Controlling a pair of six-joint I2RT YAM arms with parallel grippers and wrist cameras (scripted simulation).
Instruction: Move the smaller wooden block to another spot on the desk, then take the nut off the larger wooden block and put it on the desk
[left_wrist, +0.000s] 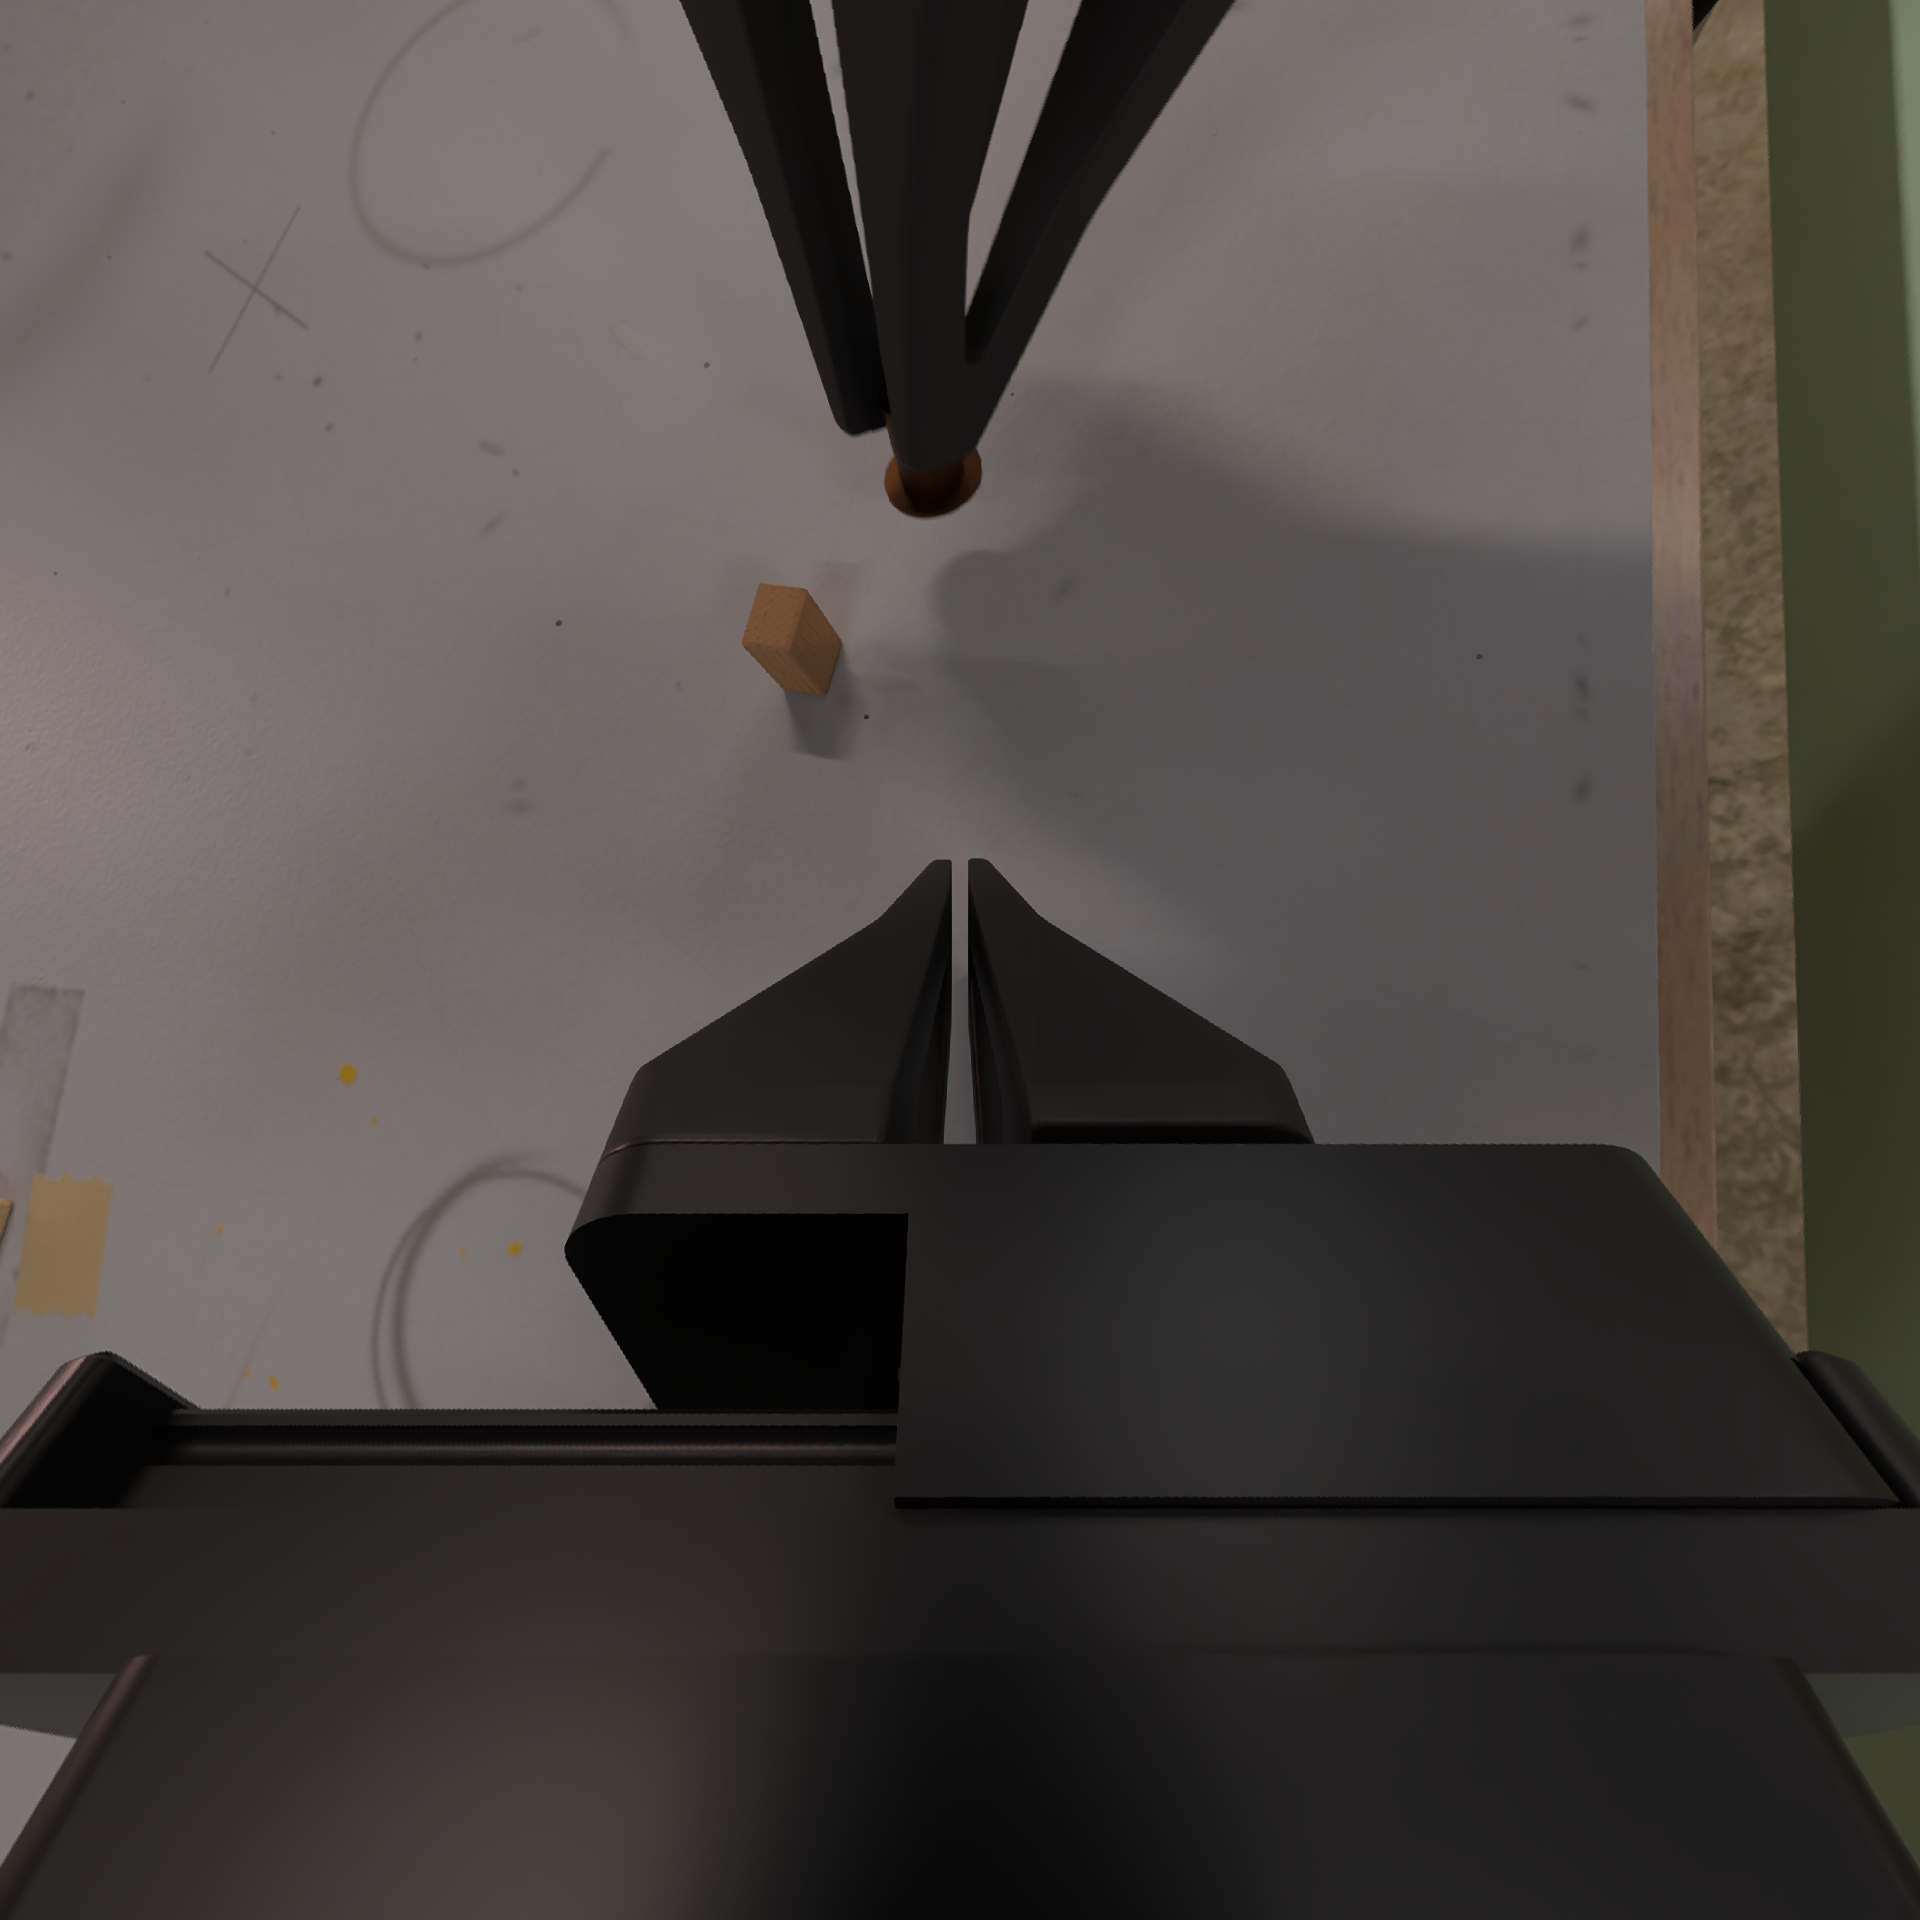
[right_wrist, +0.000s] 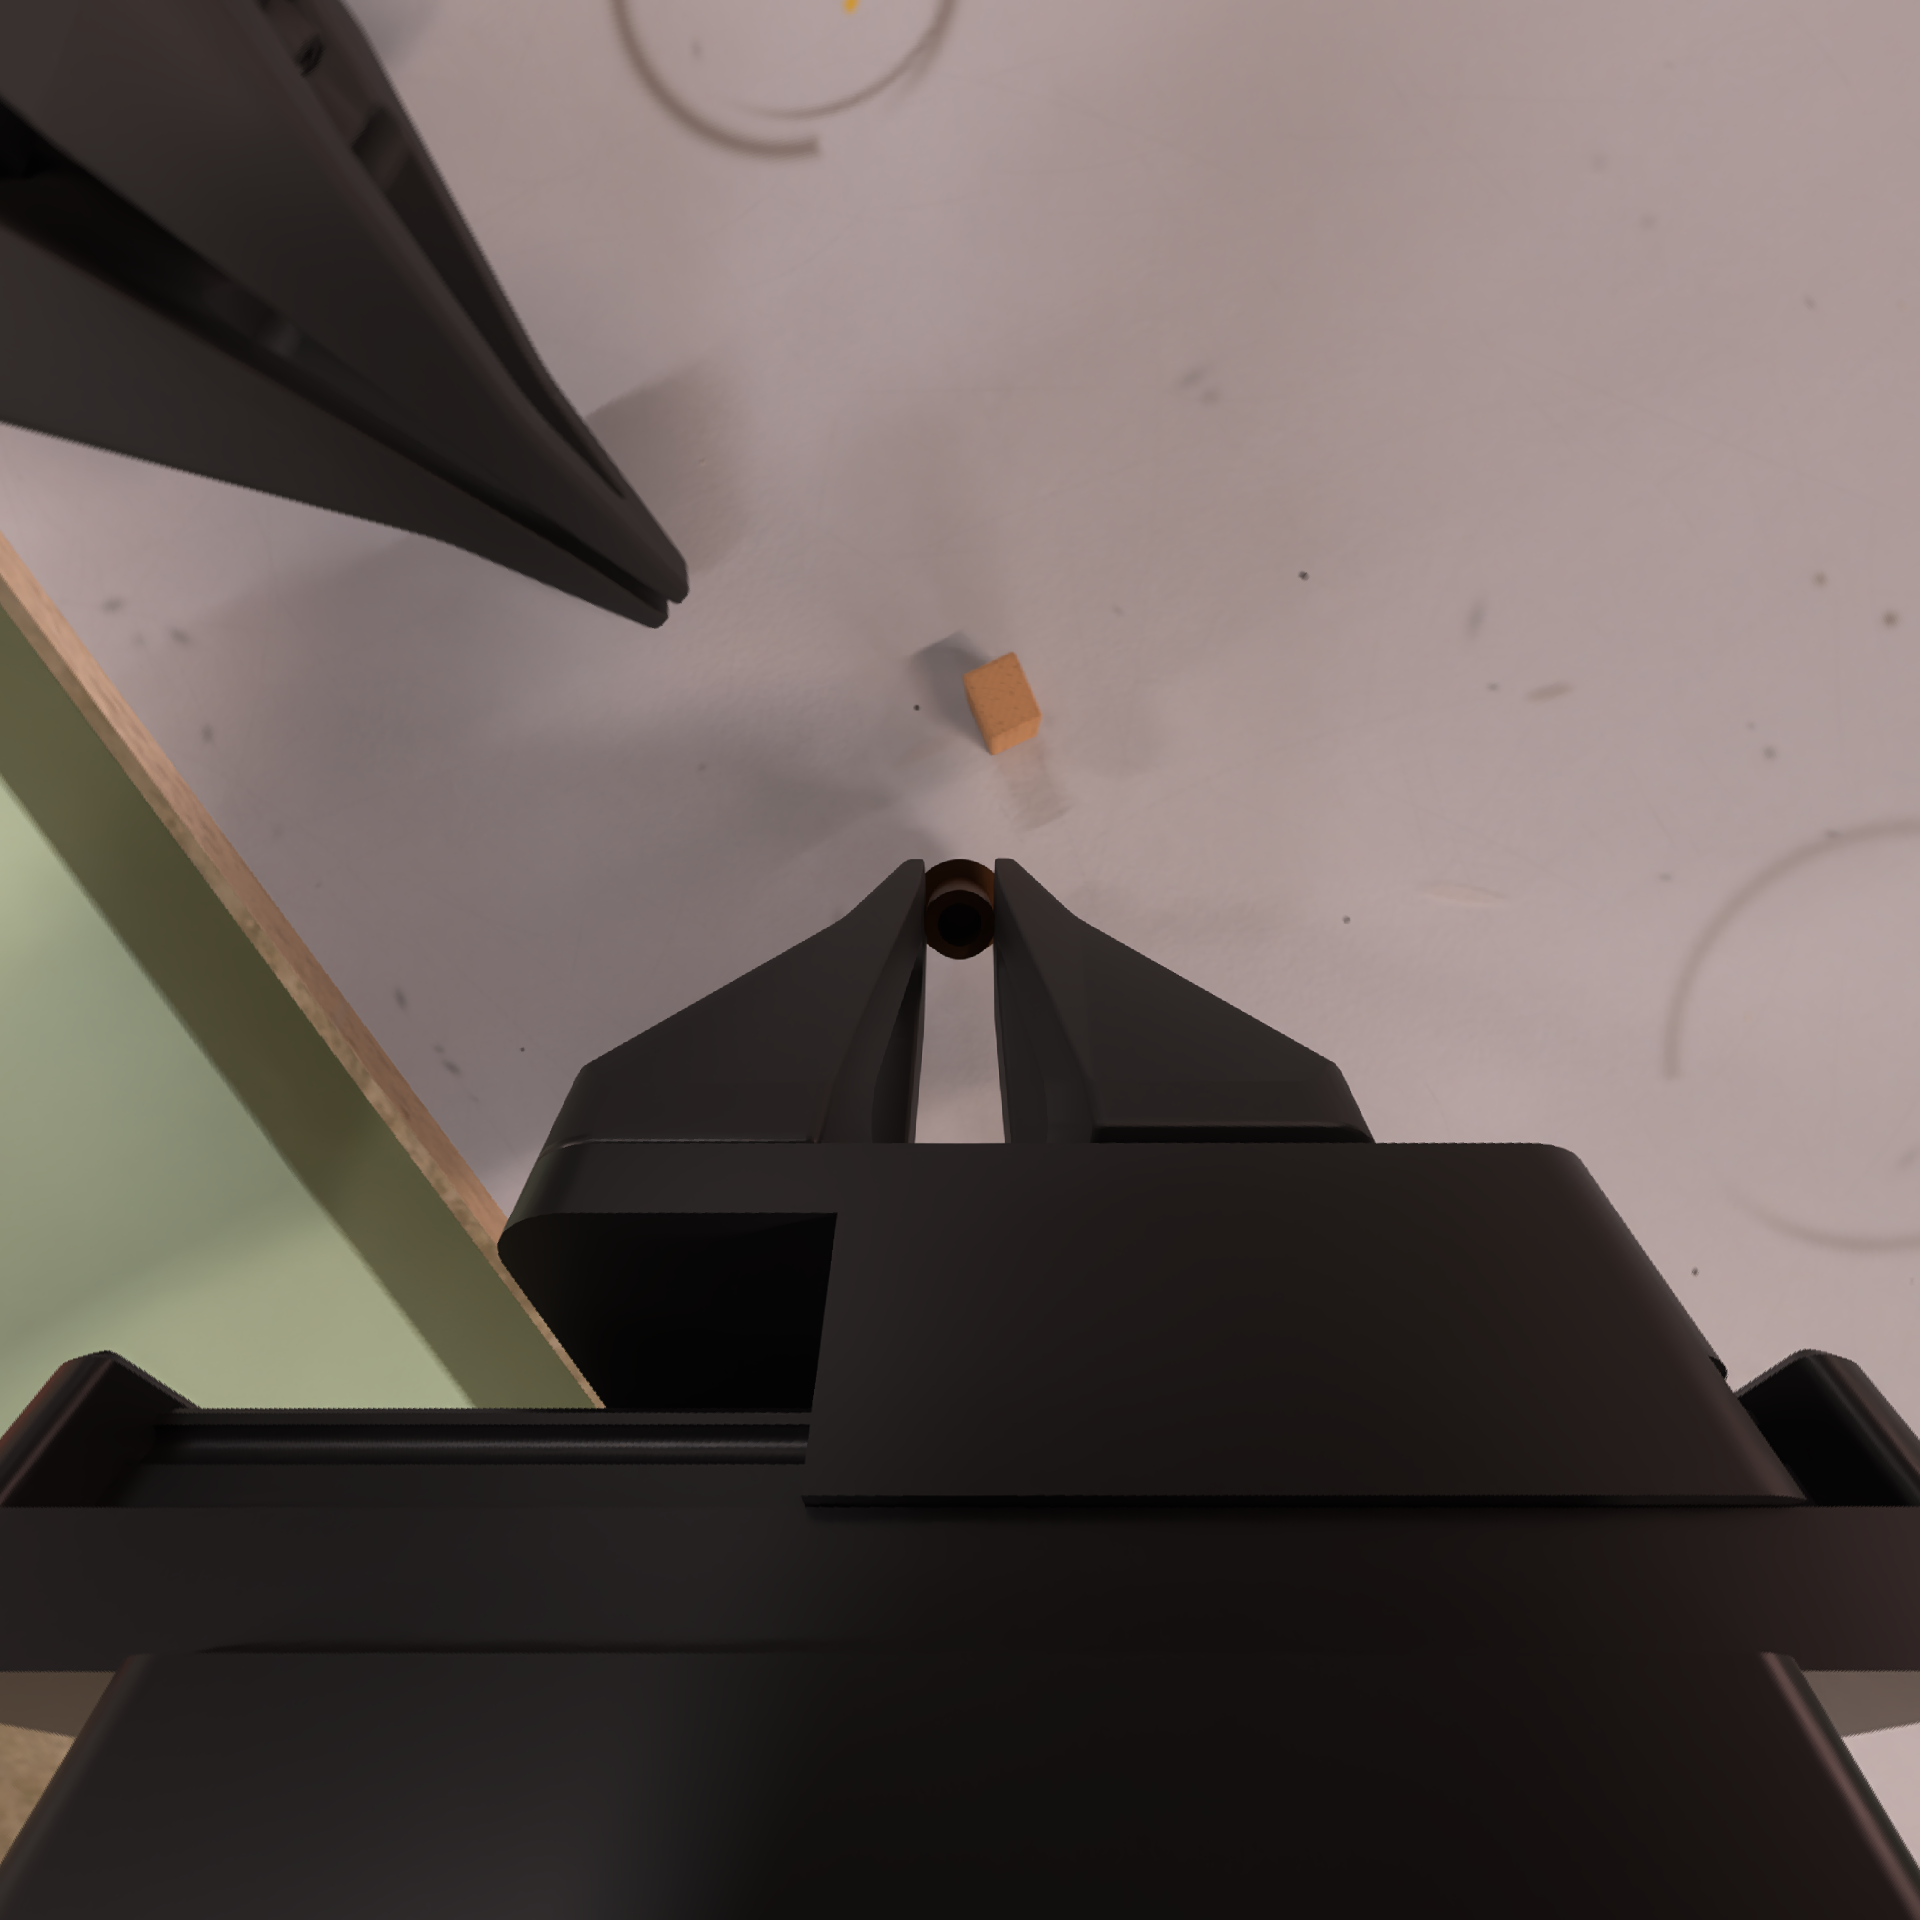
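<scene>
A small light wooden block (left_wrist: 792, 636) lies alone on the grey desk (left_wrist: 416, 727). My left gripper (left_wrist: 959, 862) is shut and empty, its tips a short way on the near side of the block. My right gripper (right_wrist: 958, 864) is shut on a dark brown nut (right_wrist: 958, 920) that has a hole through it. In the left wrist view my right gripper (left_wrist: 909, 447) comes down from the top with the nut (left_wrist: 932, 486) at its tips, just beyond the block. The block also shows in the right wrist view (right_wrist: 1002, 699), just past the nut. No larger block is in view.
The desk's wooden edge (left_wrist: 1673, 623) runs along the right of the left wrist view and diagonally at the left of the right wrist view (right_wrist: 260, 935). My left gripper (right_wrist: 665, 608) reaches in at that view's upper left. Pencil circles, a cross and tape strips (left_wrist: 62, 1242) mark the desk.
</scene>
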